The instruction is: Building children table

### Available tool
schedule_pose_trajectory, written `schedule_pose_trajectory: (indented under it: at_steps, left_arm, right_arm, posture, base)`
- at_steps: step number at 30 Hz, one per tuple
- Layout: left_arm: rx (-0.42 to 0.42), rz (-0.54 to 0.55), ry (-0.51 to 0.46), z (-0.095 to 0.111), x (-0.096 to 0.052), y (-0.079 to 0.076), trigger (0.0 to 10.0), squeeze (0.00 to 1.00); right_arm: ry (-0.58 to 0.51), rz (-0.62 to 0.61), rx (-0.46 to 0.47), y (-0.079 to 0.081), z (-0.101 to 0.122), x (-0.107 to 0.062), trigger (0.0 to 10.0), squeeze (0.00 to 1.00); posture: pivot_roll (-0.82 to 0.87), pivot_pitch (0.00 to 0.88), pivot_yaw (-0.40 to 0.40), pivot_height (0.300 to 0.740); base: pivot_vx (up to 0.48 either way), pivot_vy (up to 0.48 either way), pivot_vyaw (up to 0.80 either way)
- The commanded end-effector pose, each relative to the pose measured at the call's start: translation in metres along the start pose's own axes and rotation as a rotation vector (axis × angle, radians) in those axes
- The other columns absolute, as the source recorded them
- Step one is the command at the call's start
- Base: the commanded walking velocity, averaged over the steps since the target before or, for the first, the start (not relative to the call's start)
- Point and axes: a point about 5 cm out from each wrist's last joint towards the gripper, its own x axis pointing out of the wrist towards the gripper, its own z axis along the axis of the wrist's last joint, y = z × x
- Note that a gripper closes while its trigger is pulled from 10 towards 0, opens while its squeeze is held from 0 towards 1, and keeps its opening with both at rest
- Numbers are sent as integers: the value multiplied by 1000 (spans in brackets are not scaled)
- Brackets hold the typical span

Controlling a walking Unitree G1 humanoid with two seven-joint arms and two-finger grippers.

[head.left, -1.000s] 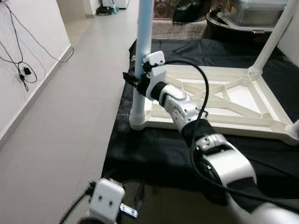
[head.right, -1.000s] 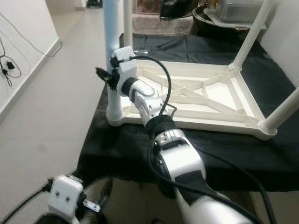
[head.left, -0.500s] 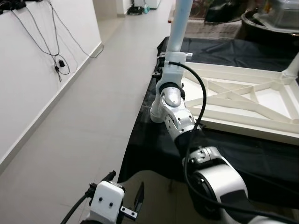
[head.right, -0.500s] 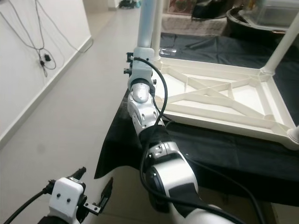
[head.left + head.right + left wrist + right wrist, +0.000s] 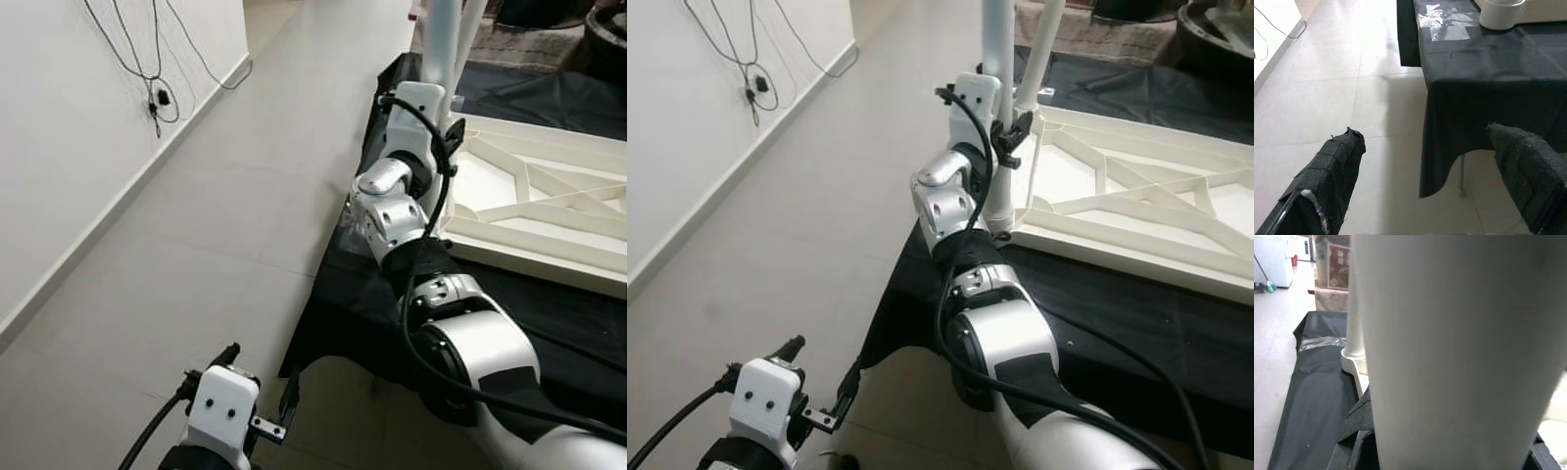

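One right gripper (image 5: 1011,132) clamps the white table leg (image 5: 997,59); the left gripper (image 5: 1425,181) hangs open over the floor (image 5: 196,225).

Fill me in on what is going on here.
The robot is putting together a white children's table that lies upside down on a surface draped in black cloth. Its right gripper is clamped around an upright white leg at the table's near corner. The left gripper hangs low over the tiled floor, jaws open and empty.
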Motion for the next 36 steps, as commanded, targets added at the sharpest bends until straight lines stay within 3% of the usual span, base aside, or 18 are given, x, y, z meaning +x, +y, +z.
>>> schedule_pose_trajectory:
  at_steps: [1, 4, 5, 7, 9, 11, 12, 13, 14, 16, 18, 23, 24, 30, 32, 33, 34, 36]
  left_arm:
    - [-8, -10, 18, -4, -2, -1, 10000, 0]
    - [-7, -11, 19, -4, -2, -1, 10000, 0]
    - [-6, -11, 18, -5, -1, -1, 10000, 0]
    - [-6, -11, 18, -5, -1, -1, 10000, 0]
    - [-5, -10, 17, -5, -1, -1, 10000, 0]
    - [-4, -10, 17, -5, -1, -1, 10000, 0]
    - [-4, -10, 16, -5, 0, -1, 10000, 0]
    - [-3, -10, 16, -4, 0, 0, 10000, 0]
    - [-3, -10, 16, -4, 0, 0, 10000, 0]
    - [-3, -9, 15, -4, 0, 0, 10000, 0]
    - [-3, -10, 15, -4, 0, 0, 10000, 0]
    - [-3, -10, 15, -4, 0, 0, 10000, 0]
    - [-2, -10, 16, -5, 0, 1, 10000, 0]
    - [-2, -10, 17, -5, 0, 0, 10000, 0]
    - [-1, -10, 17, -5, 0, 1, 10000, 0]
    - [-1, -10, 17, -5, 0, 1, 10000, 0]
    - [0, -11, 18, -5, 0, 1, 10000, 0]
    - [2, -13, 18, -5, 0, 2, 10000, 0]
  right_arm:
    - [241, 2, -53, -6, -54, -2, 10000, 0]
    - [331, 68, -8, -1, -63, -7, 10000, 0]
    - [445, 139, -8, 4, -76, -13, 10000, 0]
    - [445, 139, -8, 4, -76, -13, 10000, 0]
    - [567, 298, -45, 10, -95, -23, 10000, 0]
    - [591, 328, -58, 10, -99, -24, 10000, 0]
    - [593, 384, -57, 11, -100, -24, 10000, 0]
    - [593, 539, 3, 19, -98, -28, 10000, 0]
    - [593, 539, 3, 19, -98, -28, 10000, 0]
    - [583, 733, 51, 29, -94, -35, 10000, 0]
    - [594, 795, 55, 32, -95, -39, 10000, 0]
    - [640, 829, 36, 31, -103, -43, 10000, 0]
    - [672, 779, 6, 24, -112, -41, 10000, 0]
    - [755, 815, 109, 25, -116, -46, 10000, 0]
    - [766, 961, 196, 34, -109, -54, 10000, 0]
    - [766, 961, 196, 34, -109, -54, 10000, 0]
    - [752, 1049, 217, 37, -106, -58, 10000, 0]
    - [721, 1254, 161, 42, -104, -70, 10000, 0]
  posture:
    - [140, 173, -37, 740]
    - [140, 173, -37, 740]
    - [140, 172, -39, 740]
    - [140, 172, -39, 740]
    - [139, 172, -39, 740]
    - [139, 172, -39, 740]
    - [139, 173, -40, 740]
    - [139, 173, -40, 740]
    - [139, 173, -40, 740]
    - [139, 173, -40, 740]
    - [134, 175, -39, 740]
    - [134, 175, -39, 740]
    - [137, 174, -37, 740]
    - [139, 174, -35, 740]
    - [139, 174, -35, 740]
    - [139, 174, -35, 740]
    - [139, 174, -35, 740]
    - [136, 169, -33, 740]
  base:
    - [0, 0, 0]
    - [0, 0, 0]
    - [0, 0, 0]
    - [0, 0, 0]
    - [0, 0, 0]
    - [0, 0, 0]
    - [0, 0, 0]
    - [0, 0, 0]
    - [0, 0, 0]
    - [0, 0, 0]
    - [0, 0, 0]
    - [0, 0, 0]
    - [0, 0, 0]
    - [0, 0, 0]
    - [0, 0, 0]
    - [0, 0, 0]
    - [0, 0, 0]
    - [0, 0, 0]
